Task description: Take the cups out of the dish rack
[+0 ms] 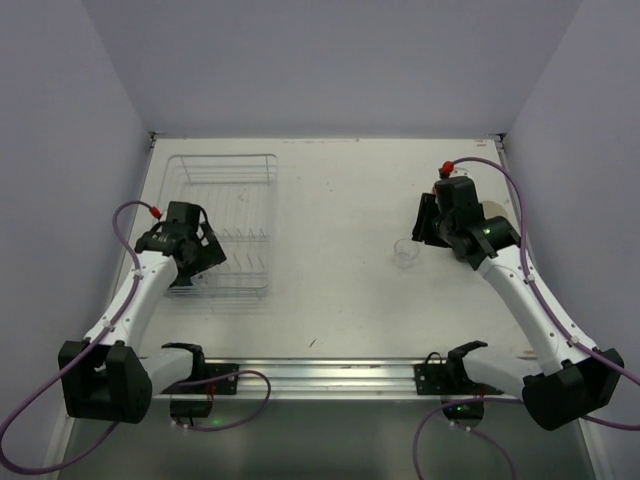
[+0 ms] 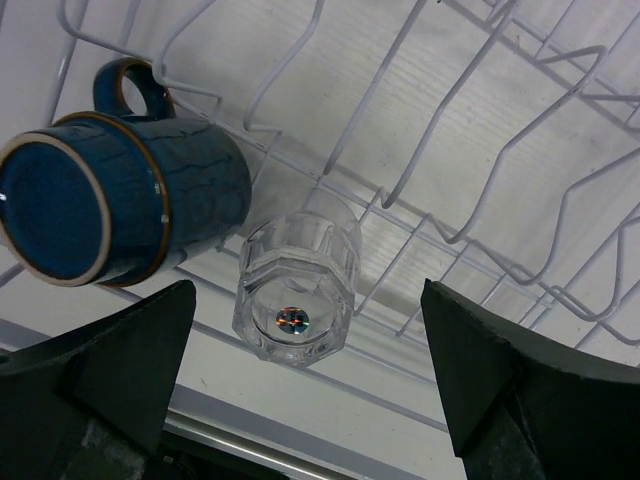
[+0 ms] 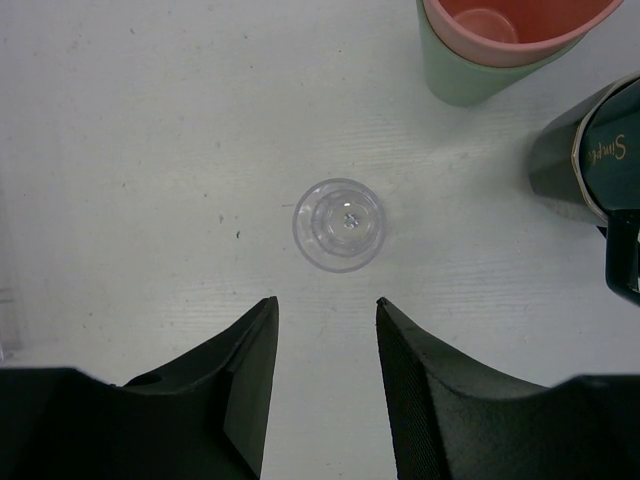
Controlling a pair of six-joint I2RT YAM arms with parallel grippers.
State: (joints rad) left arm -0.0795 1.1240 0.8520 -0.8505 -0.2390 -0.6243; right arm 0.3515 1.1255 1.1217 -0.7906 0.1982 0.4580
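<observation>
The white wire dish rack (image 1: 225, 215) stands at the table's left. In the left wrist view a blue handled mug (image 2: 130, 200) stands upside down on the rack wires (image 2: 480, 180), with a clear faceted glass (image 2: 297, 290) beside it. My left gripper (image 2: 305, 380) is open and hovers over that glass; it sits over the rack's near left part in the top view (image 1: 203, 255). My right gripper (image 3: 327, 305) is open and empty. Just beyond its fingertips a second clear glass (image 3: 340, 224) stands upright on the table (image 1: 406, 252).
In the right wrist view a salmon-pink cup (image 3: 500, 25) sits nested in a mint-green cup (image 3: 455, 85) at the far right. A dark cup with pale lettering (image 3: 585, 150) stands next to them. Grey walls enclose the table on three sides.
</observation>
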